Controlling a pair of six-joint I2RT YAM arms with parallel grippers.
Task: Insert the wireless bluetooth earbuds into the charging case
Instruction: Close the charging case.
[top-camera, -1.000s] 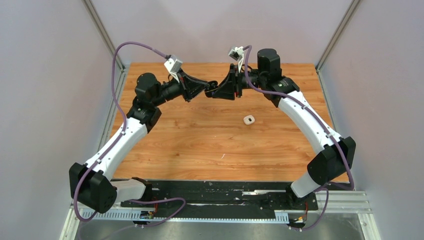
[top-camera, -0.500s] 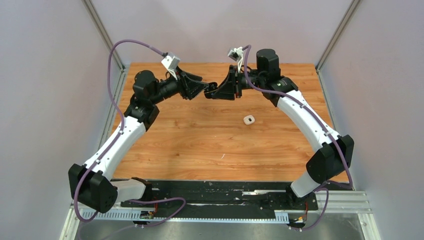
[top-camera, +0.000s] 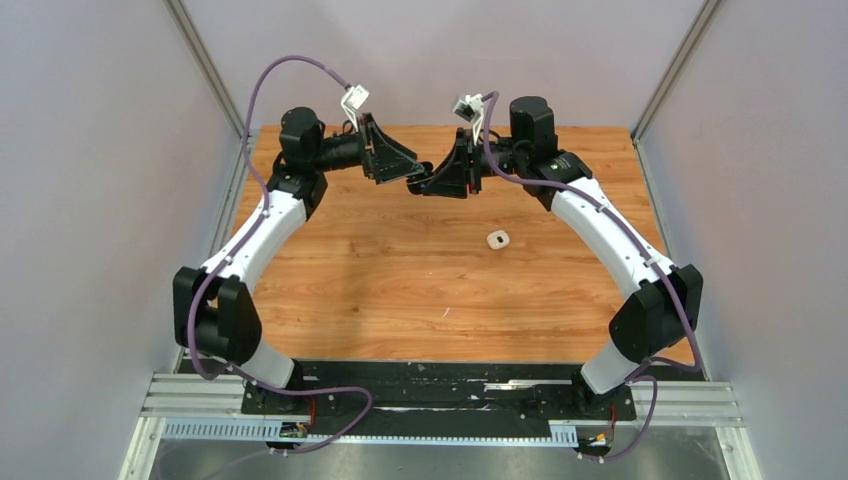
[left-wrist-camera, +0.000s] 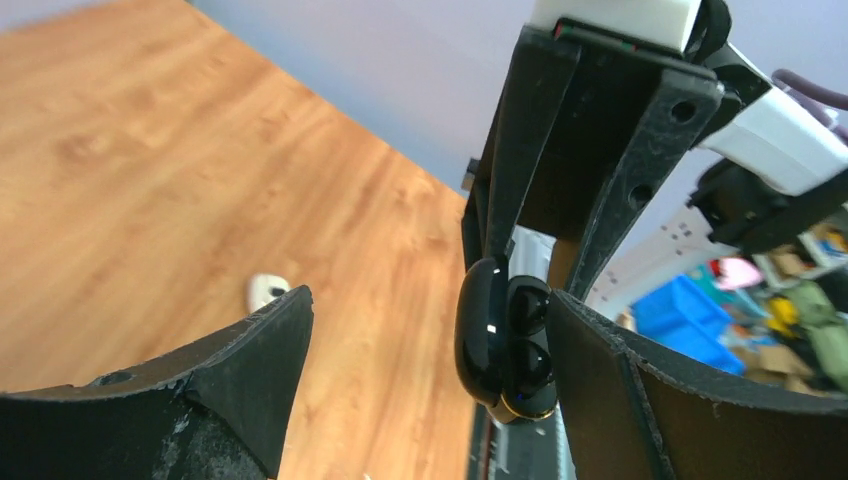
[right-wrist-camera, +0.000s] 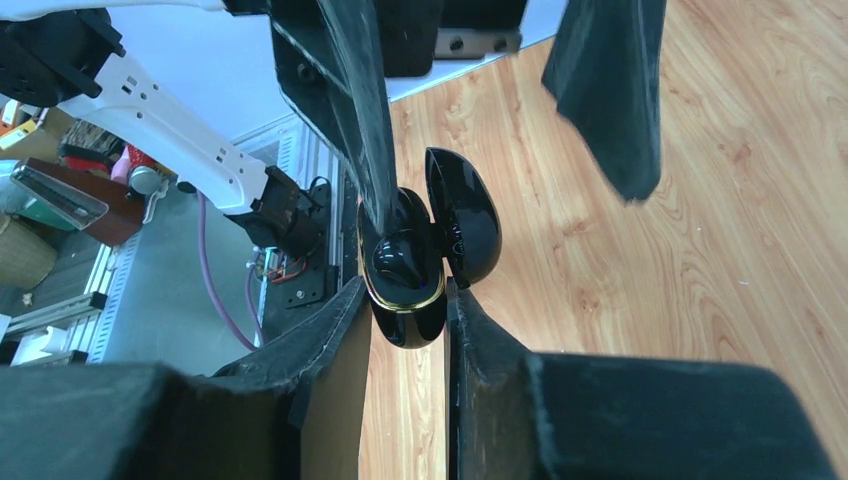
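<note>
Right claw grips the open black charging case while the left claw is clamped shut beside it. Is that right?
No: the left claw stands wide open, as the left wrist view shows. The right claw does grip the open black charging case.

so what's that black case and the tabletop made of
Black charging case: likely hard plastic, high gloss, judging by its sharp mirror-like highlights.
Gold trim band: maybe metal or metallic paint, can't tell.
Tabletop: wood or wood-look laminate, with visible grain and a smooth low sheen.

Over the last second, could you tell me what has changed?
The left gripper opened wide around the black charging case, and its arm shifted toward the far edge. The right gripper stayed shut on the case; the small white item did not move.
</note>
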